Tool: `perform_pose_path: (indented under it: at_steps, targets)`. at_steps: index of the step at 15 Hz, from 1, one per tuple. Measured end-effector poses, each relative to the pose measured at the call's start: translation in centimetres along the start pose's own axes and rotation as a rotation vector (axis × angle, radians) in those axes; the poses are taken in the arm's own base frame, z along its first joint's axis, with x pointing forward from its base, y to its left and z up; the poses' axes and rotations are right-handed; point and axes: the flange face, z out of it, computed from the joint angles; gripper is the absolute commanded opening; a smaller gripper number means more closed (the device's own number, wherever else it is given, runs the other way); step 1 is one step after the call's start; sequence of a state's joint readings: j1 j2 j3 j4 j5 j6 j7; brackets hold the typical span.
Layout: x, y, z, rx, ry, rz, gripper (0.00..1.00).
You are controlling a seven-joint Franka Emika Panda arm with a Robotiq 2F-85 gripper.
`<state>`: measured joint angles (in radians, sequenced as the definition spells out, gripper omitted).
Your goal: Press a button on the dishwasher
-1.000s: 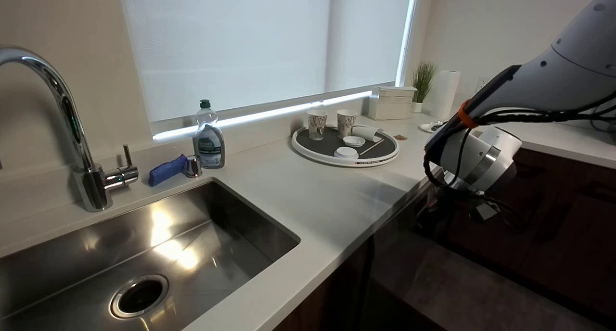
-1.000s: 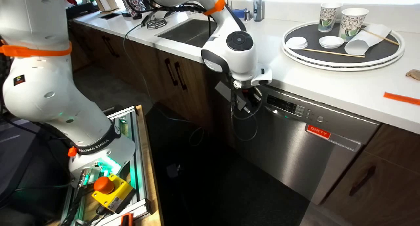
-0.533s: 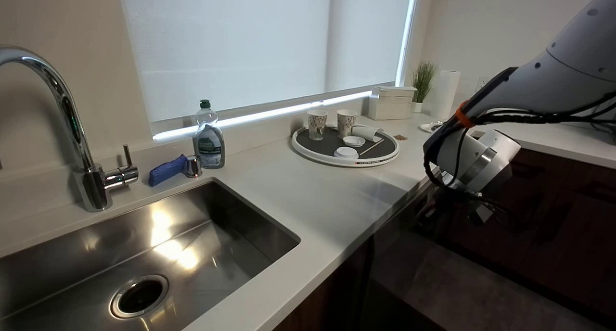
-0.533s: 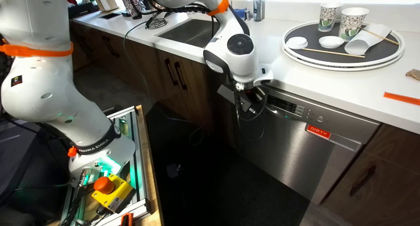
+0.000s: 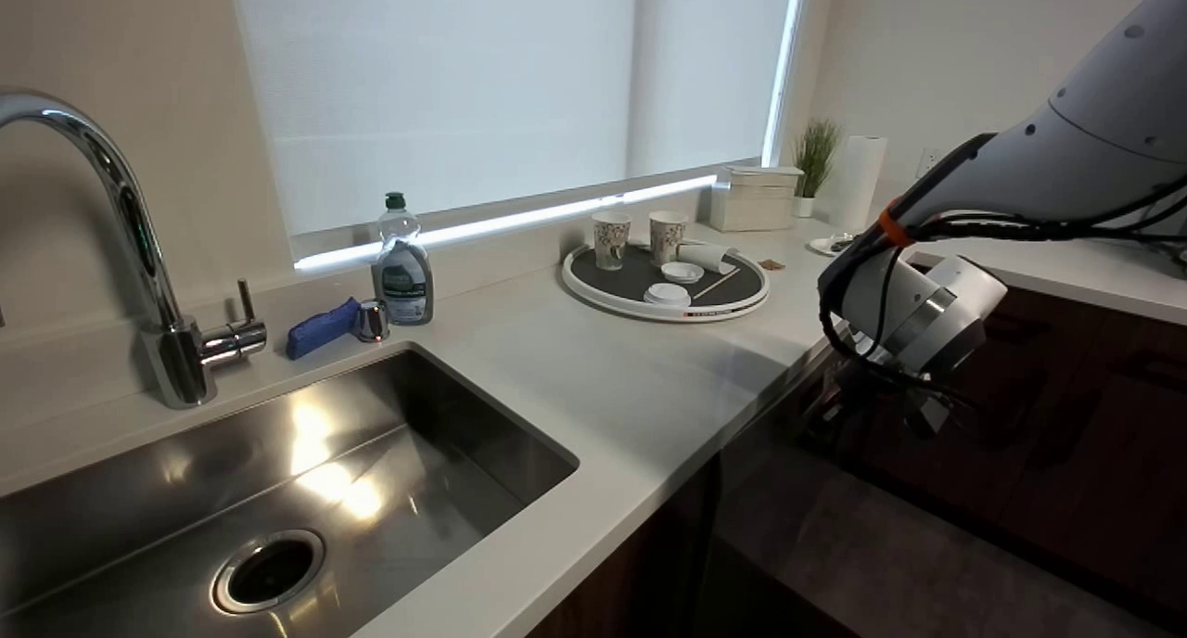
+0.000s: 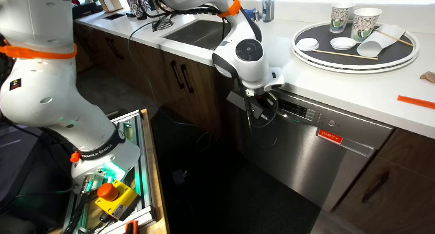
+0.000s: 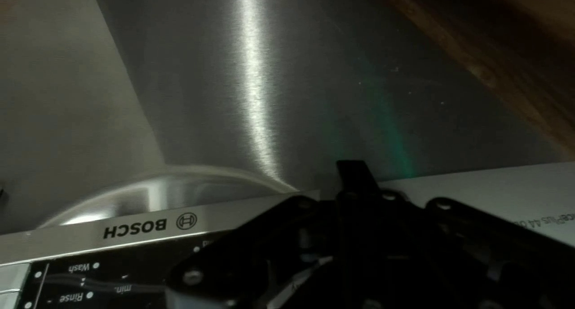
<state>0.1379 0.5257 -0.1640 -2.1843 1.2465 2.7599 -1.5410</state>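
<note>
Hanging just below the front edge of the white countertop (image 6: 367, 91), the Robotiq gripper (image 7: 354, 169), fingers (image 7: 358, 179) pressed together, is right at the stainless-steel Bosch dishwasher (image 6: 302, 155), built in between wooden cabinets (image 6: 407, 189); contact can't be judged. Dark floor (image 6: 221, 193) stretches to the robot base (image 6: 125, 155); above, a round tray (image 6: 340, 61) carries paper cups (image 6: 364, 27) near a pale window blind (image 5: 445, 109).

**Silver, white, orange, black**

Dishwasher (image 6: 306, 159) is finished in brushed silver-grey, its label (image 6: 329, 136) coloured red with white lettering. End effector (image 7: 355, 176) seen as black. Arm (image 6: 61, 87) banded orange on white. Tabletop (image 6: 343, 86) shown white. Cups (image 6: 364, 23) patterned with brown swirls over blue-green.
</note>
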Motion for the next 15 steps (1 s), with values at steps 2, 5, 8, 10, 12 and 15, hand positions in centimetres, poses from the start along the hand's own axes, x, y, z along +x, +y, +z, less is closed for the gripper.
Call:
perform_pose_path:
  at_steps: [2,5,8,10,12,15]
  targets:
    - [0.04,0.15,0.05,0.0,0.009,-0.004,0.0]
    - [0.17,0.35,0.13,-0.001,0.02,-0.008,0.0]
    - [0.27,0.5,0.26,-0.002,0.03,-0.011,0.0]
    - [0.36,0.6,0.36,-0.003,0.036,-0.011,0.0]
    - [0.44,0.66,0.45,-0.003,0.038,-0.013,0.0]
    - [0.54,0.64,0.6,-0.002,0.041,-0.016,0.0]
